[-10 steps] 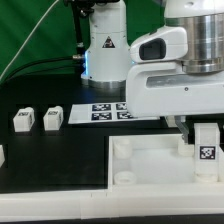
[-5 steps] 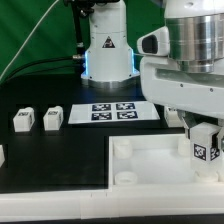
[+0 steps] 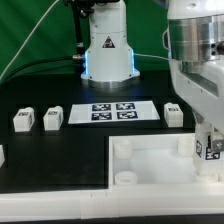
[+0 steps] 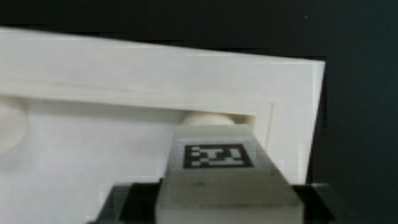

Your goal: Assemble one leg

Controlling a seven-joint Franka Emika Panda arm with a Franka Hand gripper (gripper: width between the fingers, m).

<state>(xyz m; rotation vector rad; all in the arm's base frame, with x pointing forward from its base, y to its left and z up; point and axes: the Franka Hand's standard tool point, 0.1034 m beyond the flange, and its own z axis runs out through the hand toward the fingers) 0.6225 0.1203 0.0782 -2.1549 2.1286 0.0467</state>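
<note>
My gripper [image 3: 211, 150] is shut on a leg [image 3: 212, 147], a small white block with a black-and-white tag, held upright over the near-right corner of the large white tray-like piece [image 3: 150, 160] at the exterior view's right. In the wrist view the leg [image 4: 217, 165] sits between my dark fingers [image 4: 135, 205], with its far end at a round corner socket [image 4: 210, 118] of the tray-like piece [image 4: 107, 80]. I cannot tell whether the leg touches the socket. Three more legs lie on the black table: two at the left [image 3: 23, 121] [image 3: 53, 118] and one by the arm [image 3: 172, 114].
The marker board [image 3: 112, 111] lies flat behind the tray-like piece, in front of the robot base [image 3: 108, 50]. A small white part [image 3: 2, 155] shows at the exterior view's left edge. Another round socket [image 3: 124, 179] sits at the tray-like piece's near-left corner.
The wrist has turned and shifted toward the exterior view's right with the leg in it. The arm's body no longer covers the leg lying by the marker board.
</note>
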